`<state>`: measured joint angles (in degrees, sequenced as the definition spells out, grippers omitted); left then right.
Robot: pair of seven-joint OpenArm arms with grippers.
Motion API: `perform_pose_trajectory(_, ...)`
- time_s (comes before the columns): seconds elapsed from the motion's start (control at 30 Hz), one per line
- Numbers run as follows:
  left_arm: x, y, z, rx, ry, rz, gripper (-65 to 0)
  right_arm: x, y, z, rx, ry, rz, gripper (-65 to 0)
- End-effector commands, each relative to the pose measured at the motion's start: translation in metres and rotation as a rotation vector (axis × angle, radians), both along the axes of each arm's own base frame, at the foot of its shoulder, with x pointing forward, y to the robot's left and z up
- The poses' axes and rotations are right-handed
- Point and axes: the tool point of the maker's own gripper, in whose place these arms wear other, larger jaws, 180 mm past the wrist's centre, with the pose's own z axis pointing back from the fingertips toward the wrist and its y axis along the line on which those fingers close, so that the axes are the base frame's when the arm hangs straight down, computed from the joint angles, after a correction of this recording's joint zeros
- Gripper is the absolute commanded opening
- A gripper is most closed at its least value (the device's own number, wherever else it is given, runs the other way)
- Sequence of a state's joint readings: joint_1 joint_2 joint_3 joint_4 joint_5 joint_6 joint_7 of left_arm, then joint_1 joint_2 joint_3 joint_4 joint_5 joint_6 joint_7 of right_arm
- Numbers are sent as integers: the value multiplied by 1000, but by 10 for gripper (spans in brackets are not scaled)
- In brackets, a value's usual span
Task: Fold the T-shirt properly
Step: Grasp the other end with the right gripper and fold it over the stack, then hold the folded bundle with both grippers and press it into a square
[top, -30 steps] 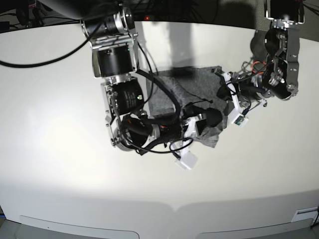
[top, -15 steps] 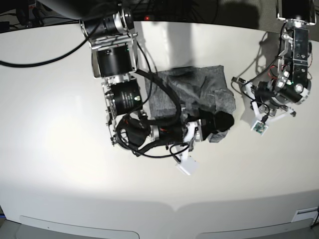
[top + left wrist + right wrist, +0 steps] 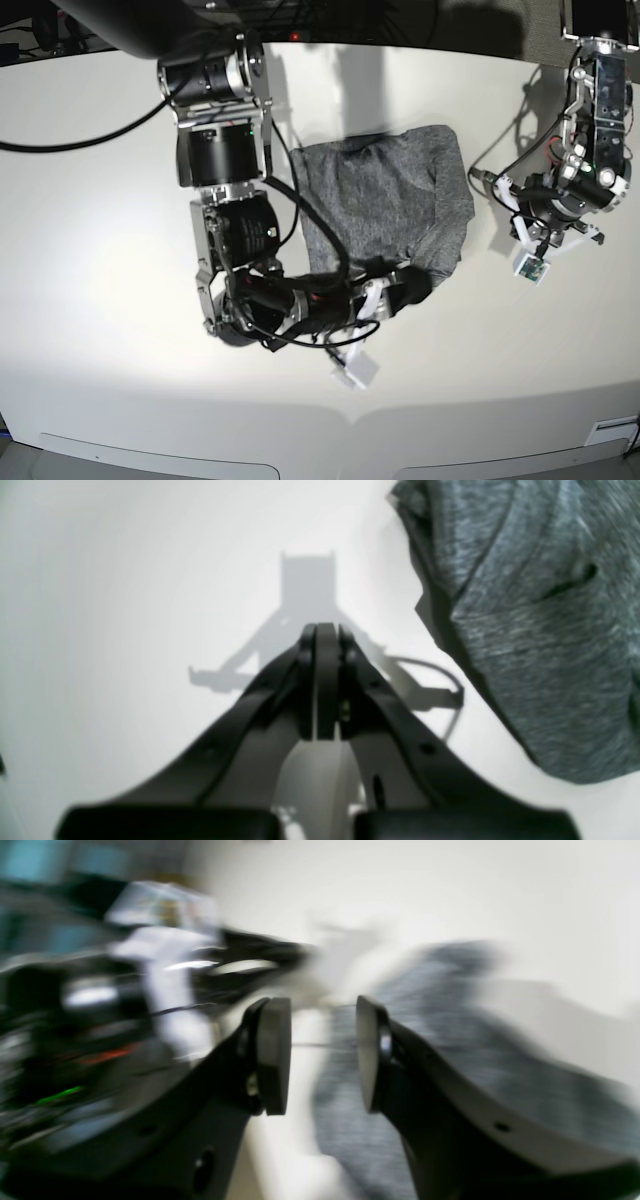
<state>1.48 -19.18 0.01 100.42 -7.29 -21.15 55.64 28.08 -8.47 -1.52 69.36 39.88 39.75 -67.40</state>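
- On the left as I stand facing the rig is the robot's right arm, bent low over the white counter (image 3: 110, 250), with the right hand (image 3: 415, 285) at the near corner of the T-shirt (image 3: 390, 195)
- Its wrist view is badly smeared, yet the two pads clearly stand apart with a gap between them; nothing sits in that gap, and grey cloth lies beyond and below it (image 3: 450, 1050), so I take this hand (image 3: 322, 1055) as parted and empty
- In the middle, the T-shirt lies as a compact grey bundle, roughly square, layers stacked, a soft ridge running down it and the near edge a little rumpled
- To my eye the folding is nearly through: the shirt is already gathered small and neither hand has cloth, so this looks like a let-go after a fold
- A next move, if any, would call for a check of the near corner beside the right hand, where the edge looks uneven, and a gentle tuck or press without dragging the stack
- On the right, the robot's left hand (image 3: 535, 225) hangs over bare counter, apart from the shirt's far side; its wrist view shows the fingers (image 3: 320, 680) pressed together on nothing, the shirt's edge (image 3: 525, 630) off to one side
- The counter is plain, pale and curved at the front, with hard arm shadows; behind it the room is dark, with cables and a small red light
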Motion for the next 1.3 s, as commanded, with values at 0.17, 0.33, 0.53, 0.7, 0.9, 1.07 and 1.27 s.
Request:
perform_pose_trajectory(0.17, -7, -48, 57, -148, -143, -135, -650, 32, -19, -1, -177, -203, -49, -429)
perform_pose_trajectory(0.33, -47, -107, 95, -333, -191, -286, -650, 38, -25, -18, -312, -292, -34, -429)
perform_pose_trajectory(0.53, -66, -132, 60, -334, -129, -267, -650, 39, -23, -29, -317, -282, -38, -429)
perform_pose_trajectory(0.7, -66, -156, 26, -357, -67, -217, -650, 39, -26, -42, -359, -274, -37, -429)
perform_pose_trajectory(0.9, -69, -155, -6, -273, -4, -175, -650, 28, -42, -73, -432, -189, -19, -429)
perform_pose_trajectory(1.07, -78, -117, -43, -88, 71, -168, -650, 12, -75, -99, -440, -112, -40, -429)
perform_pose_trajectory(1.27, -81, -98, -55, -45, 92, -161, -650, -21, -95, -124, -435, 33, -18, -429)
